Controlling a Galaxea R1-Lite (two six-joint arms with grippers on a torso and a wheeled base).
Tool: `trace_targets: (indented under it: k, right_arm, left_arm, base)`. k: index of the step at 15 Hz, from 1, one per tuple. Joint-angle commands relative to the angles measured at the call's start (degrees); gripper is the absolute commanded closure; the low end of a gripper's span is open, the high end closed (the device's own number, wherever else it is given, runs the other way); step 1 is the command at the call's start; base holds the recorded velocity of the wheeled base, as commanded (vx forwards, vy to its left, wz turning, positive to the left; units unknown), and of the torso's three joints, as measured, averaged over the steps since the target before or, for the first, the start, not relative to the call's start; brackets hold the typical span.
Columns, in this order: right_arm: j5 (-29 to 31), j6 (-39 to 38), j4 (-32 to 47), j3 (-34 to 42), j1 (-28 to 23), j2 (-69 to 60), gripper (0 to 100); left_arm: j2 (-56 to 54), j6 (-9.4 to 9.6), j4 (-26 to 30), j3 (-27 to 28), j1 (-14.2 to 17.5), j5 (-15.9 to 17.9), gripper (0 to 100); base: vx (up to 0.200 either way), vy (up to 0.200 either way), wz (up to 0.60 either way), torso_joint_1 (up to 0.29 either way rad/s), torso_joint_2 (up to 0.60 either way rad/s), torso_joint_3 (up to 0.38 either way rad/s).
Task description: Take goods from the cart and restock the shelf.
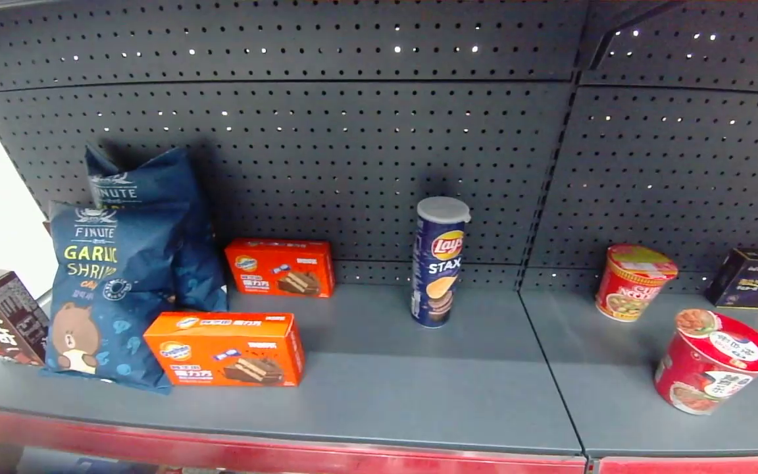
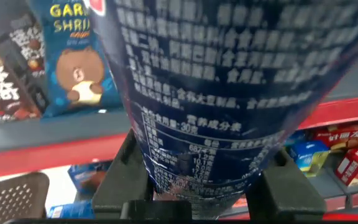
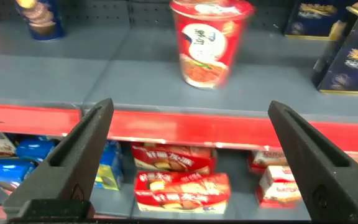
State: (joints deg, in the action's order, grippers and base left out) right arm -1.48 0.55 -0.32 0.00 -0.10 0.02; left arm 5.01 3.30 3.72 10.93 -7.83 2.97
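Already the shelf (image 1: 418, 395) holds an upright chips can (image 1: 439, 263) between orange boxes (image 1: 224, 349) and noodle cups (image 1: 711, 362), yet the left hand (image 2: 204, 186) is clenched on another dark-blue can (image 2: 229, 81) out in front of the shelf, unplaced, while the right hand (image 3: 194, 155) gapes empty.

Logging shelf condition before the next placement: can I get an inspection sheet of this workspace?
Surface: grey shelf, red front edge, bare at mid-front.
Job's things: dark blue can in left claw; on the shelf an upright chip can, two orange boxes, two blue bags, two red noodle cups.
Clutter: nothing seen.
Claws: left claw shut on the dark blue can; right claw open, empty.
Cables: nothing seen.
Surroundings: perforated back panel; red packs stocked below the shelf.
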Motion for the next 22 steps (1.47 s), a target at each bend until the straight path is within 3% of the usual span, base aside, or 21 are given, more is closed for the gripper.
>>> trace_targets:
  k: [1,9,10,11,13,14,17,22]
  right_arm:
    - [-0.1,0.0,0.0,0.0,0.0,0.0,0]
    - [-0.4,0.3,0.2,0.0,0.4,0.7,0]
    - [0.3,-1.3,-0.2,0.0,0.0,8.4,0]
    - [-0.3,-6.3,-8.3,-11.2,0.1,21.4,0]
    - [-2.7,-2.8,-11.0,-19.4,2.0,34.5,0]
    - [-5.0,3.2,-9.5,-21.6,5.5,36.0,0]
    - [-5.8,4.2,-8.8,-28.8,13.7,45.2,0]
    - [-9.3,8.7,-14.2,-36.7,19.3,62.1,0]
  left_arm:
    - [0.3,0.04,0.0,0.1,0.0,-0.1,100]
    - [0.2,0.12,0.3,2.9,0.0,-0.2,100]
    - [0.3,0.12,0.7,3.7,0.0,-0.2,100]
    - [0.3,0.21,0.7,3.8,0.0,-0.6,100]
    - [0.3,0.21,0.6,3.0,0.0,-0.4,100]
    - [0.4,0.21,0.7,3.1,-0.3,-0.4,100]
    - [0.3,0.12,0.6,3.9,-0.3,-0.5,100]
    - [0.4,-2.07,0.8,3.1,-0.3,-0.5,100]
  base:
    - [0.0,0.0,0.0,0.0,0.0,0.0]
    - [0.0,0.0,0.0,0.0,0.0,0.0]
    - [0.0,0.0,0.0,0.0,0.0,0.0]
    - [0.0,0.0,0.0,0.0,0.0,0.0]
    - [0.0,0.0,0.0,0.0,0.0,0.0]
    - [0.0,0.0,0.0,0.0,0.0,0.0]
    - [0.0,0.0,0.0,0.0,0.0,0.0]
    - [0.0,0.0,0.0,0.0,0.0,0.0]
